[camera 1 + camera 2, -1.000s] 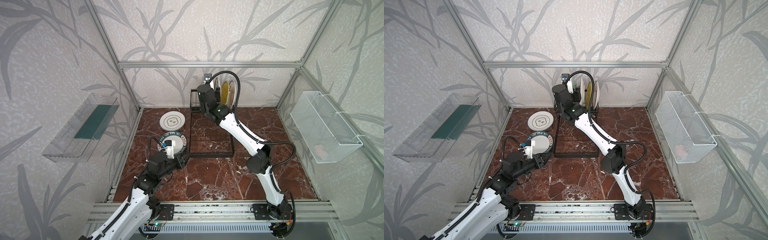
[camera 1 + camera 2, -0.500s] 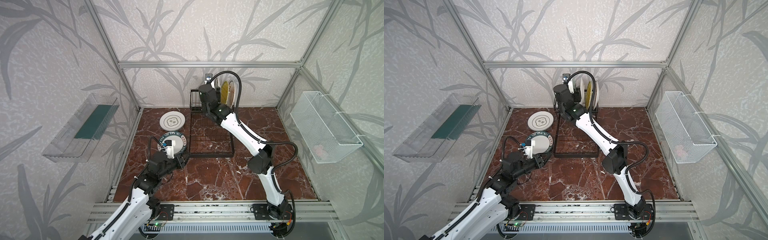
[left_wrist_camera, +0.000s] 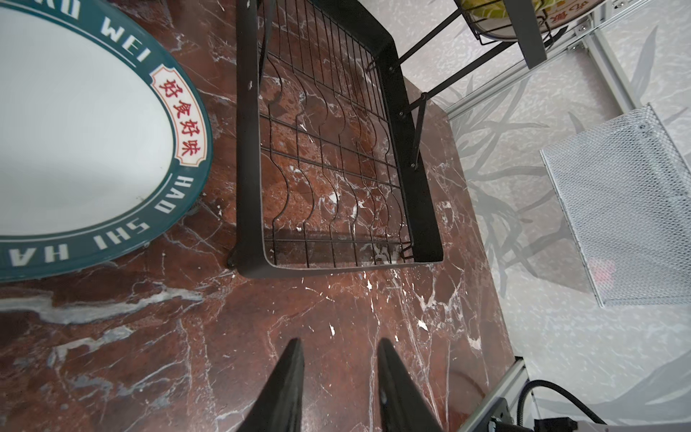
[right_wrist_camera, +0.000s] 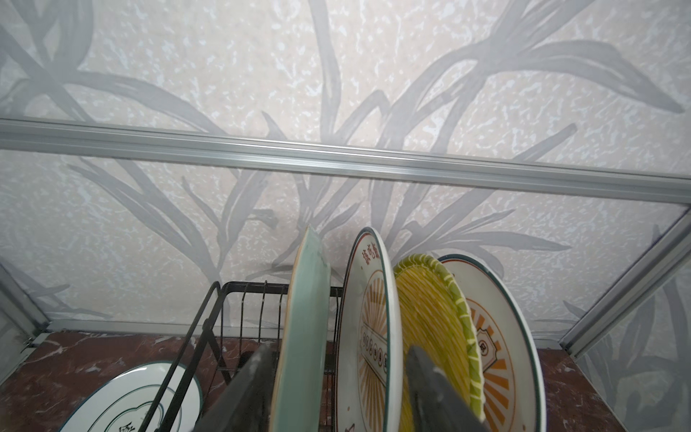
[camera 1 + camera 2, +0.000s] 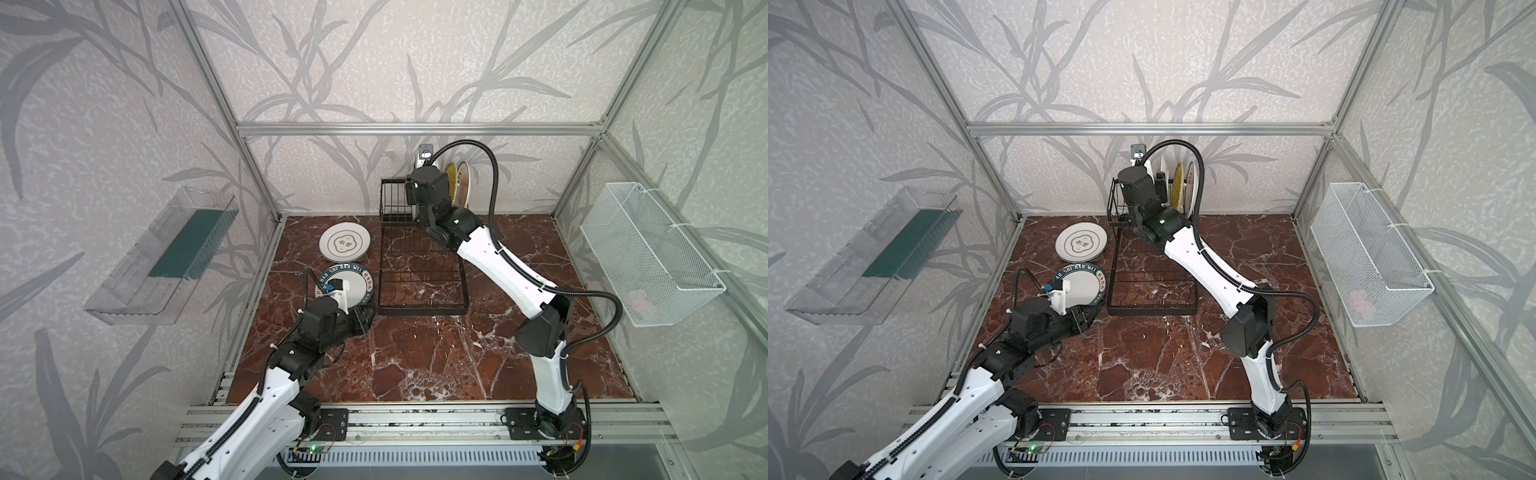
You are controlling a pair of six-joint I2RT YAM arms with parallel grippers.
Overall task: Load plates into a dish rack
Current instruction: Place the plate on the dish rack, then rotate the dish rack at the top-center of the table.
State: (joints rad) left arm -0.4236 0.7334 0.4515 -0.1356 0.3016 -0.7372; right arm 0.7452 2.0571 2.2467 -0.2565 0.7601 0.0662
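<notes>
Over the dish rack (image 5: 419, 311), right arm (image 5: 498, 262) outstretched.

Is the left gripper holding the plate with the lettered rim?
No: in the left wrist view the left gripper is open over bare marble floor, and the lettered-rim plate lies flat apart from it.
</notes>
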